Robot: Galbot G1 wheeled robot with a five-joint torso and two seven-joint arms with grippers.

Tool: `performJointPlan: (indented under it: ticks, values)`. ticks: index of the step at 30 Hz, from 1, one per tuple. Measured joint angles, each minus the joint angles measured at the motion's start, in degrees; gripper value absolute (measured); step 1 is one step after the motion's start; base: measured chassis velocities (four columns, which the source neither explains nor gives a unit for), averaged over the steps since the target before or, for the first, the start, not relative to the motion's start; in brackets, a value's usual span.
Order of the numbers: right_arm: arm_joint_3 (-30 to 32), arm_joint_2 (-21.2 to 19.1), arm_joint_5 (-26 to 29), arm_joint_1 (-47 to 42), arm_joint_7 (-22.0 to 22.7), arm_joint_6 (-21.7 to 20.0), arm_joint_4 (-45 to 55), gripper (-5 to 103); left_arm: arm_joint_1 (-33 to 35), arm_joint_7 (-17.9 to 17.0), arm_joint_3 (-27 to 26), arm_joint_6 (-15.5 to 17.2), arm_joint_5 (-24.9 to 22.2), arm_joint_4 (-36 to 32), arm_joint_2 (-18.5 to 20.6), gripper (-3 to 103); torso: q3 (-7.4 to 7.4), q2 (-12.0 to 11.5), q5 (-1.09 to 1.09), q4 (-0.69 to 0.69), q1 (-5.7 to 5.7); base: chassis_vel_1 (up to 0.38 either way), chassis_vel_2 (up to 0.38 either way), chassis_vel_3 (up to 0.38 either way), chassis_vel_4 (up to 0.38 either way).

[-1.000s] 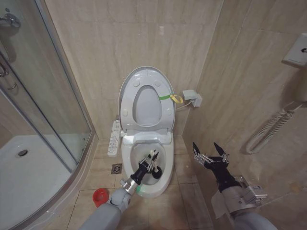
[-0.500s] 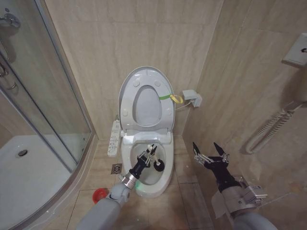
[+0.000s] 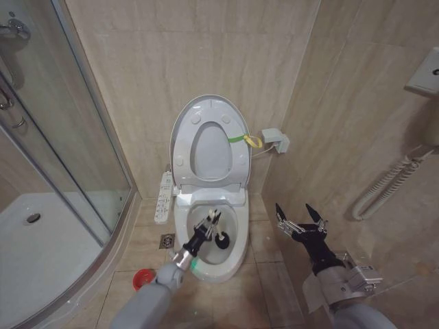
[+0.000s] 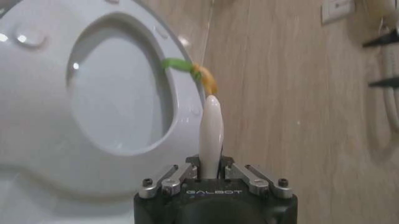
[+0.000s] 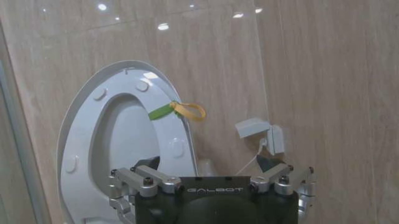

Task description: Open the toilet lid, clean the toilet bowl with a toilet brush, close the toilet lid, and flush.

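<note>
The toilet lid (image 3: 180, 130) stands raised against the back wall, and the white seat ring (image 3: 233, 161) is raised with it. Below them the toilet bowl (image 3: 242, 236) lies uncovered. My left gripper (image 3: 209, 223) hangs over the bowl, shut on the toilet brush, whose dark head (image 3: 221, 240) sits down inside the bowl. In the left wrist view the brush's white handle (image 4: 210, 130) sticks out between the shut fingers of the left gripper (image 4: 210, 171), with the lid (image 4: 37, 121) behind it. My right gripper (image 3: 300, 218) waits open beside the bowl, to its right, holding nothing; in its own wrist view it (image 5: 209, 165) faces the lid (image 5: 78, 140).
A white button panel (image 3: 163, 197) sticks out at the bowl's left. A red cup holder (image 3: 143, 278) stands on the floor left of the bowl, near a floor drain (image 3: 167, 240). The glass shower enclosure (image 3: 62, 171) closes the left side. A tiled wall with a hose (image 3: 384, 181) stands close on the right.
My left gripper has swept the brush inside the bowl, from the near part toward the back and slightly left. The right arm has stayed still.
</note>
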Motion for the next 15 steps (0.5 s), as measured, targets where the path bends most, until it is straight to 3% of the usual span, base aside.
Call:
performJointPlan:
  ticks: [8, 15]
  values:
    - [0.0, 0.0, 0.0, 0.0, 0.0, 0.0, 0.0, 100, 1.12, 0.26, 0.66, -0.37, 0.6, 2.86, -1.96, 19, 0.0, 0.0, 0.0, 0.03, 0.0, 0.0, 0.0, 0.0, 0.0]
    - [0.0, 0.0, 0.0, 0.0, 0.0, 0.0, 0.0, 100, 1.63, 0.88, -0.58, -0.65, 1.86, 3.31, 0.33, 19, 0.0, -0.01, 0.0, 0.02, 0.0, 0.0, 0.0, 0.0, 0.0]
